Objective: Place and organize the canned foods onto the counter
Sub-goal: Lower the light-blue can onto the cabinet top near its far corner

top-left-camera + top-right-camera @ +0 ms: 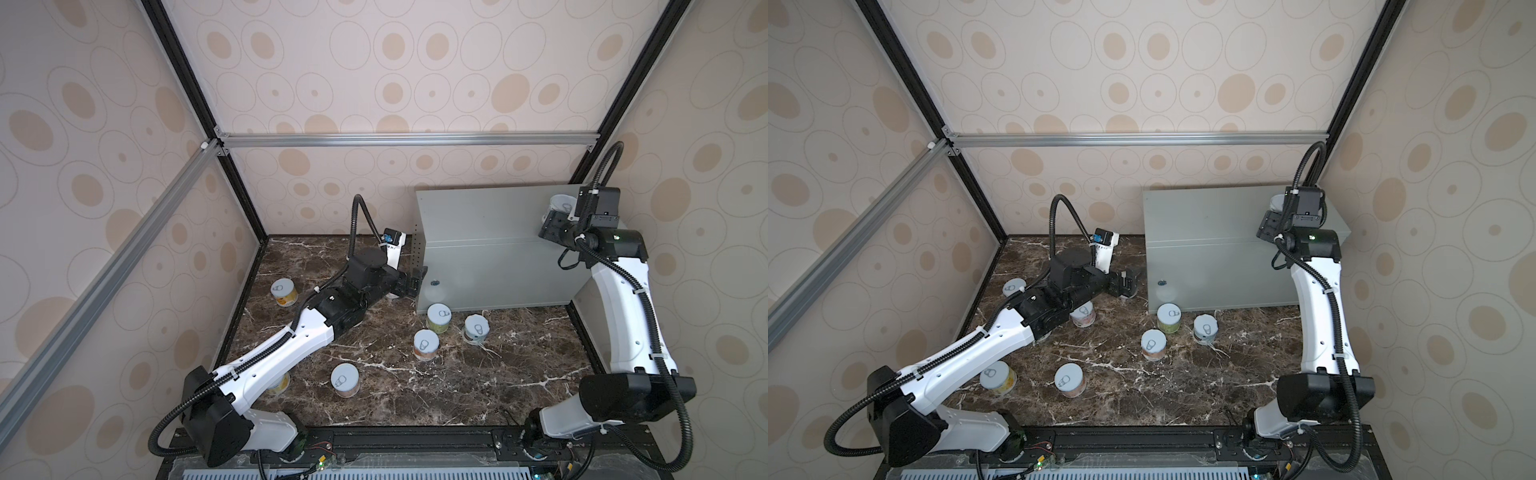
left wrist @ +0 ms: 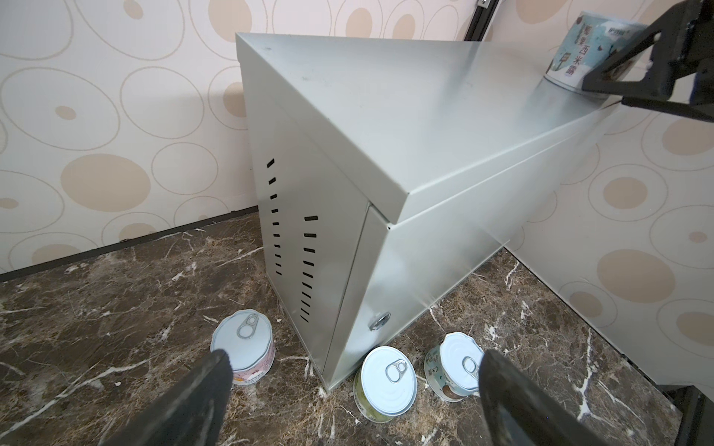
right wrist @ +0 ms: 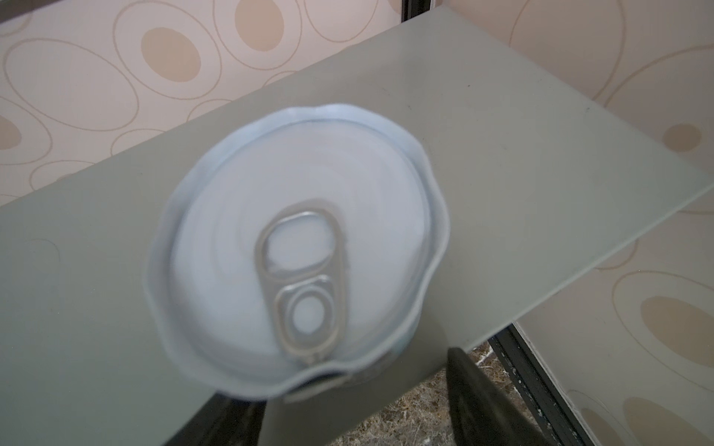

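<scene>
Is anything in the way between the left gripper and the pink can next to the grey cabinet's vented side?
Nothing visible. The left gripper is open, and the pink can stands upright on the marble, well below its fingers. The counter has its vented side close beside the can.

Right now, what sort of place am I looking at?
Probably a robot test booth, not a real kitchen: wallpapered panels in a metal frame, two arms on a rail, and tins by a grey cabinet.

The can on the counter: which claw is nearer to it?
Right. The right claw straddles the can on the counter; the left claw is high up near its perforated side.
</scene>
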Robot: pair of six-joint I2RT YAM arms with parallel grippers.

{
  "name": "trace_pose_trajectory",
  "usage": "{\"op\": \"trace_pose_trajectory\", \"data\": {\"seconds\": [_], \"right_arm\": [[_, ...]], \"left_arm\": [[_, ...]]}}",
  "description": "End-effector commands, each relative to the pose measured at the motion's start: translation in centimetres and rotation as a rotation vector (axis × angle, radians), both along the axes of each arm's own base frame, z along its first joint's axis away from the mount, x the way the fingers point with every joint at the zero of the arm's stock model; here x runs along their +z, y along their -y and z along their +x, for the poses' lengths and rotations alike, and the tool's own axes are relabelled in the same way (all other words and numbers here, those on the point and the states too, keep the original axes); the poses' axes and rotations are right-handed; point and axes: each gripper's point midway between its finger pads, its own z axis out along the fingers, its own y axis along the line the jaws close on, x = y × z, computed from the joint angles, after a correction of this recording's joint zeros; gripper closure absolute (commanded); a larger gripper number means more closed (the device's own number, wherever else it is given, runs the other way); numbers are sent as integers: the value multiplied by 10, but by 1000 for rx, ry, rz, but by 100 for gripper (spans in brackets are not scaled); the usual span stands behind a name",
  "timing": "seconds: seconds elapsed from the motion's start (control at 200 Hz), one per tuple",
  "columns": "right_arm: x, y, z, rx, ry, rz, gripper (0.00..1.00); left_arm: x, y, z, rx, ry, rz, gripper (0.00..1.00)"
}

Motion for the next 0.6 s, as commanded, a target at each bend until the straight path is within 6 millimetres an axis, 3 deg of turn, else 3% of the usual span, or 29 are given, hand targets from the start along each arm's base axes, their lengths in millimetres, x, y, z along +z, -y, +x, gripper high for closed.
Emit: {"op": "trace_pose_trajectory", "data": {"seconds": [0.0,0.26,0.49,0.595], "right_arm": [[-5,-6,24,27,35,30,28],[-14,-2,41,13,38,20,29],[-11,-1,46,11,98,17,35],[-10,-2,49,20,120,18,34]], "left_arm": [[12,-5,4,16,30,-21,1],[7,-4,7,18,22,-19,1],[4,-4,10,15,14,-26,1],[2,-4,12,14,6,-30,1]]}}
